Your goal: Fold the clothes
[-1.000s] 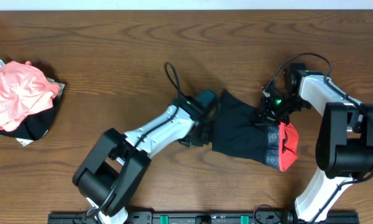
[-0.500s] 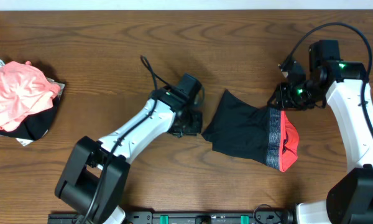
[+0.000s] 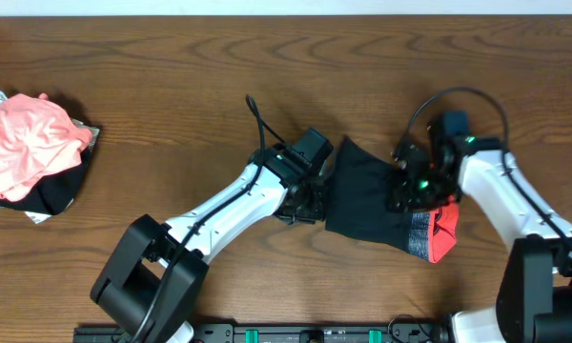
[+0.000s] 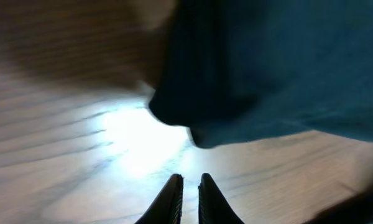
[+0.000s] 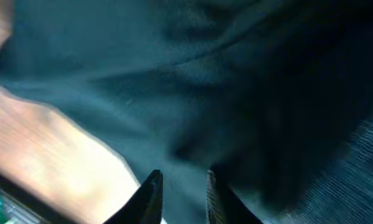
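Leggings (image 3: 367,205) bunched right of mid-table, both arms working at them

I am looking down on the leggings lying as a compact black bundle on the table (image 3: 172,76), a little right of centre. The grey waistband (image 3: 419,232) is sitting at the bundle's right end, with the coral edge (image 3: 445,233) showing just beyond it.

My left arm (image 3: 238,200) is reaching in from the lower left, and its head is touching the bundle's left border. Through its wrist camera, which is blurring badly, I am seeing the left fingers (image 4: 171,196) drawn almost together with only a slit between them and nothing in it. They are pointing at bare wood just short of a dark rounded corner of cloth.

My right arm (image 3: 500,191) is coming in from the right, and its head is sitting over the bundle's right part, just above the waistband. Through its wrist camera, the right fingers (image 5: 149,193) are standing a little apart over black cloth that is filling nearly the whole view. I cannot tell whether any fold is being pinched between them.

A pile (image 3: 24,152) of other clothes, pink over black, is lying at the far left edge, well apart from both arms.
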`<state>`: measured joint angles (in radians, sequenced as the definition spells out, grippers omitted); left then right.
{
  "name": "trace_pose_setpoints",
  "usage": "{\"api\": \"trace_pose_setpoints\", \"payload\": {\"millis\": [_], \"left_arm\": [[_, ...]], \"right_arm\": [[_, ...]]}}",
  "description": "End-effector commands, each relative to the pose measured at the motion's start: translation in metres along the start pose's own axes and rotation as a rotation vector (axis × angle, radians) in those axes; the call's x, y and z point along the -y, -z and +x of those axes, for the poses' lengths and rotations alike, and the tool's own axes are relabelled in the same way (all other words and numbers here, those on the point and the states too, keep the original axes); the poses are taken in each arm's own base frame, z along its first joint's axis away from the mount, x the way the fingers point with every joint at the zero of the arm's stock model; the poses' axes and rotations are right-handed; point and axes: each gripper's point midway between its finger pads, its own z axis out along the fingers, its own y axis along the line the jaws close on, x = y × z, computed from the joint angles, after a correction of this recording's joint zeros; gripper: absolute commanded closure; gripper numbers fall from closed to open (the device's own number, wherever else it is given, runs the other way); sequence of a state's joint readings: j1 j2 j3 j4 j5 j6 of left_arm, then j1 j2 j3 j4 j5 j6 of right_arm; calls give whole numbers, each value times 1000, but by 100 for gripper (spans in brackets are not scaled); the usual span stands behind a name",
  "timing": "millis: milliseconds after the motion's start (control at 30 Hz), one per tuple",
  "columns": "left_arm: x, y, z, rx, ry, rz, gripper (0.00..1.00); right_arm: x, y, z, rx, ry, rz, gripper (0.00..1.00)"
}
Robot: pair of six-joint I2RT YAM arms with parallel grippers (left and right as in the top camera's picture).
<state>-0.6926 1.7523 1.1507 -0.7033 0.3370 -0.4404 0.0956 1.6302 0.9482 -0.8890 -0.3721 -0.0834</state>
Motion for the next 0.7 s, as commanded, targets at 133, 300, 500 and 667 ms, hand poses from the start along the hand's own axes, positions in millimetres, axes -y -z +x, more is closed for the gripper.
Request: {"api": "trace_pose_setpoints", "payload": {"millis": [133,300,500,667], "left_arm": [[-25,13,-21,54,64,-28,89],[-43,18,-31,72,121,-31,89],[-64,26,-41,95,182,-33,89],[-76,35,-47,120,218,-30,89]], "right_arm": [[-6,-39,1,52,-3,11,72],[-36,-45,-23,147,55,-51,68],[-83,-44,-63,313,79,-139,65],[-111,-27,-91,441,154,-189,63]]}}
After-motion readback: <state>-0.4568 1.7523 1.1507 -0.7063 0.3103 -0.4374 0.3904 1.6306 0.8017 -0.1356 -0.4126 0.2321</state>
